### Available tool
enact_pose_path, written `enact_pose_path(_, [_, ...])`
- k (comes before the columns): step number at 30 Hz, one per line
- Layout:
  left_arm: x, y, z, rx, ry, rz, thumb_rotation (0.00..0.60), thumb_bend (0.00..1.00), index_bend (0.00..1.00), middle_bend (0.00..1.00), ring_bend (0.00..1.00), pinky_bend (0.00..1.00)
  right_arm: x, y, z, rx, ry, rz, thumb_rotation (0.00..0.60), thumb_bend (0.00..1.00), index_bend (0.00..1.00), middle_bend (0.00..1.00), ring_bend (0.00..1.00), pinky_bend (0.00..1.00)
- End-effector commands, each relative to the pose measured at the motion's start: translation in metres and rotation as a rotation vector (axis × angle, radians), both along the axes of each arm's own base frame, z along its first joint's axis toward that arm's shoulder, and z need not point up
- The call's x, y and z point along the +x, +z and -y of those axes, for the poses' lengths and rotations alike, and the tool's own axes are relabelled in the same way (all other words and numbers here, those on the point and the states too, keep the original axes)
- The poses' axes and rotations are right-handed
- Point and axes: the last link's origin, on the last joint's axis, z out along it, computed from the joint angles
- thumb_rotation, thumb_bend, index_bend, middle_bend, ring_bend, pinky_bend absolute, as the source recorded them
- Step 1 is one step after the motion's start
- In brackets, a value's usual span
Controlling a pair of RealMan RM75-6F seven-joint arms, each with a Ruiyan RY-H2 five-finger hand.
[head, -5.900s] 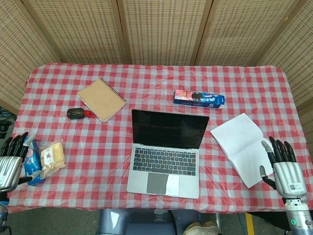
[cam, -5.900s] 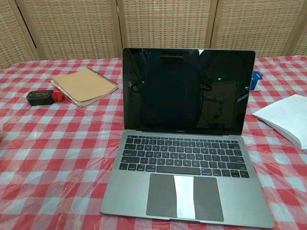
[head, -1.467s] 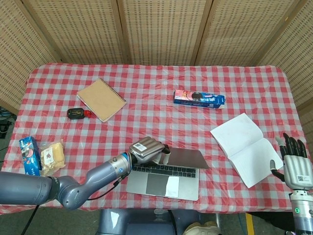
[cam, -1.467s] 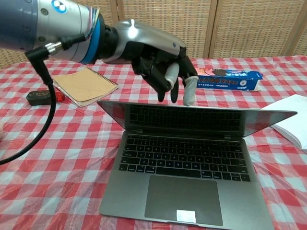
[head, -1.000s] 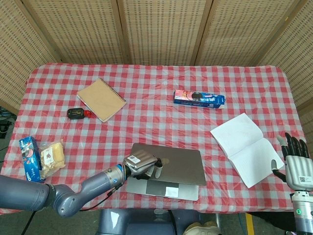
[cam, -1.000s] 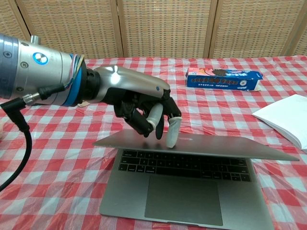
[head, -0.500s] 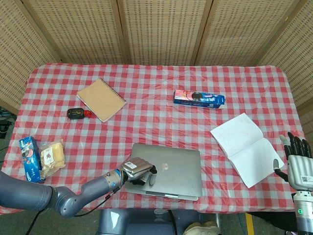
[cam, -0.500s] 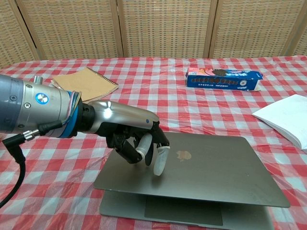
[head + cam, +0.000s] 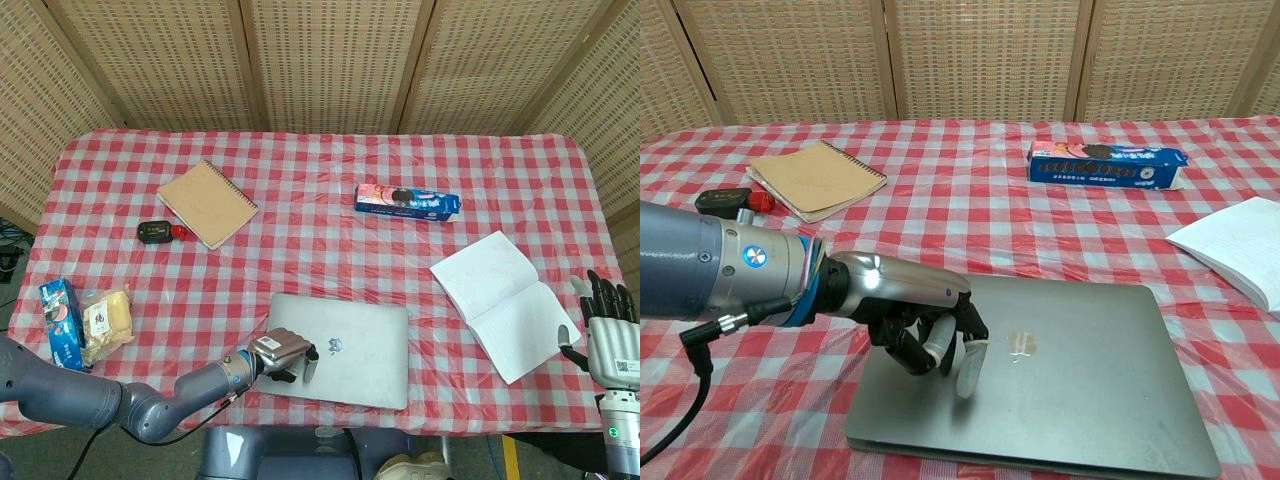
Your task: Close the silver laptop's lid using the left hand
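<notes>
The silver laptop (image 9: pixel 355 345) (image 9: pixel 1070 380) lies at the front middle of the checked table with its lid down flat on its base. My left hand (image 9: pixel 283 353) (image 9: pixel 925 335) rests on the lid's left part, its fingers curled down and one pale fingertip (image 9: pixel 970 372) pressing the metal just left of the logo. It holds nothing. My right hand (image 9: pixel 603 335) hovers at the table's front right corner, fingers spread and empty, beside the white booklet; the chest view does not show it.
A brown spiral notebook (image 9: pixel 207 203) (image 9: pixel 817 178) and a small black and red device (image 9: pixel 160 232) (image 9: pixel 730 202) lie at the back left. A blue biscuit box (image 9: pixel 407 203) (image 9: pixel 1107 165) sits behind the laptop. An open white booklet (image 9: pixel 498 302) (image 9: pixel 1238 248) lies right. Snack packets (image 9: pixel 85 322) sit at the left edge.
The lid has gone from nearly shut to flat on the base, pushed down by my left hand, which came lower and a little toward the front. The right hand stayed put.
</notes>
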Motion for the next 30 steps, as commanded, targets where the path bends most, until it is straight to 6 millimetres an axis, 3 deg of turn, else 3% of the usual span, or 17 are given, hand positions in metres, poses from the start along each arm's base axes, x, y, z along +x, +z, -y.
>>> enact_pose_path(1, [0.0,-0.003,0.002,-0.008,-0.005,-0.01,0.6,1.0,0.53,0.36,0.37,0.38,0.0,0.0,0.0,-0.002,0.001,0.001,0.6,0.68,0.03,0.0,0.0,0.0])
enact_pose_path(10, [-0.001,-0.002,0.007,0.009,-0.007,-0.006,0.6,1.0,0.49,0.33,0.36,0.35,0.002,0.003,-0.002,-0.007,0.012,0.011,0.6,0.68,0.03,0.0,0.0,0.0])
enact_pose_path(13, [-0.002,0.003,0.008,0.02,0.004,0.004,0.6,0.99,0.41,0.22,0.26,0.28,0.004,0.004,-0.002,-0.008,0.016,0.017,0.6,0.68,0.03,0.0,0.0,0.0])
enact_pose_path(17, [-0.004,0.019,0.006,0.099,0.013,0.061,0.6,0.8,0.23,0.03,0.07,0.08,0.006,0.004,-0.003,-0.006,0.029,0.022,0.6,0.68,0.03,0.0,0.0,0.0])
enact_pose_path(20, [-0.011,0.036,0.006,0.204,0.007,0.119,0.6,0.66,0.09,0.0,0.0,0.0,0.006,0.003,-0.004,0.0,0.037,0.027,0.6,0.68,0.03,0.0,0.0,0.0])
enact_pose_path(26, [-0.057,0.082,0.008,0.649,-0.147,0.067,0.6,0.54,0.0,0.0,0.0,0.0,0.007,-0.001,-0.006,0.027,0.053,0.03,0.6,0.67,0.01,0.0,0.0,0.0])
enact_pose_path(30, [-0.097,0.104,0.027,0.869,-0.184,-0.03,0.6,0.47,0.0,0.0,0.0,0.0,0.007,-0.006,-0.008,0.047,0.06,0.026,0.6,0.67,0.0,0.0,0.0,0.0])
